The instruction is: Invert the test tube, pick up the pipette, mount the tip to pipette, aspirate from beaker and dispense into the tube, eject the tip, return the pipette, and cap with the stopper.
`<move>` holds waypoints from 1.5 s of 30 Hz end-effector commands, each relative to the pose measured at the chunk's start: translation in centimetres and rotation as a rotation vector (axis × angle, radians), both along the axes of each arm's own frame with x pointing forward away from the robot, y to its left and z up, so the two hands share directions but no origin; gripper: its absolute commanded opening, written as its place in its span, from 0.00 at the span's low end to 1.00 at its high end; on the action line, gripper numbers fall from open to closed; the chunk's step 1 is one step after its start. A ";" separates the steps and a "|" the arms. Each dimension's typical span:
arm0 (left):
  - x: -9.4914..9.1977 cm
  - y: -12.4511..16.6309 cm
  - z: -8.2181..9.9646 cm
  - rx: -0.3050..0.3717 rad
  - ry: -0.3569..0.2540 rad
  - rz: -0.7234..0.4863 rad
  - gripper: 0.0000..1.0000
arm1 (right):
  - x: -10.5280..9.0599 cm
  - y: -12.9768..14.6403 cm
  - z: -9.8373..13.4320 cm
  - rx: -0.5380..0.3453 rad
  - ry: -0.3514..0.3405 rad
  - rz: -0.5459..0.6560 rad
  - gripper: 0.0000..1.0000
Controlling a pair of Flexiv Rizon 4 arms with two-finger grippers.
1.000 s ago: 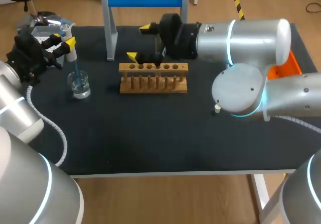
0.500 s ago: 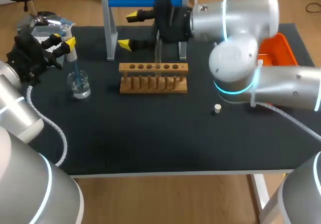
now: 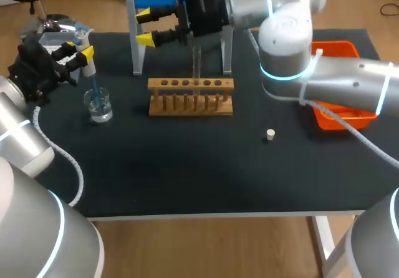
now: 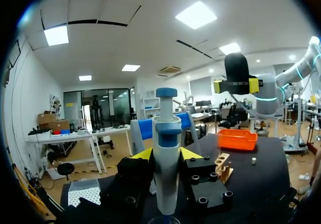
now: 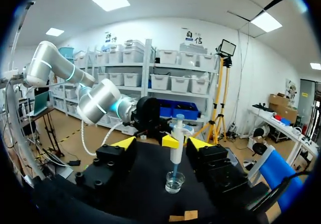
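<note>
above the rack (image 3: pixel 190 96) right gripper (image 3: pixel 144 26) rises clear, spread and empty, tube (image 3: pixel 196 63) upright; left gripper (image 3: pixel 78 50) clamps pipette (image 3: pixel 88 67), tip in beaker (image 3: pixel 100 105).

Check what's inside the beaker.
Clear liquid at the bottom of the beaker, and the blue tip of the pipette dipping in. Whether the tip's end is below the surface can't be made out.
</note>
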State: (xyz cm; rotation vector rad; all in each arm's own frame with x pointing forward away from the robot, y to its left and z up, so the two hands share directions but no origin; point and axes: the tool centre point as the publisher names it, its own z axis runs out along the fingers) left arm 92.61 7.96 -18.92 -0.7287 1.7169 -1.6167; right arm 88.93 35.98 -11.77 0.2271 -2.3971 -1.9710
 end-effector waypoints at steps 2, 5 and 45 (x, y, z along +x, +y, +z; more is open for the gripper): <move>0.0 -0.1 0.0 0.000 -0.001 0.003 0.00 | 0.3 1.0 0.7 -0.025 0.026 0.135 0.00; 0.0 -0.1 0.0 0.000 -0.001 0.003 0.00 | 0.1 1.5 1.0 -0.014 0.028 0.135 0.00; 0.0 -0.1 0.0 0.000 -0.001 0.003 0.00 | 1.6 10.6 2.2 0.217 0.044 0.140 0.00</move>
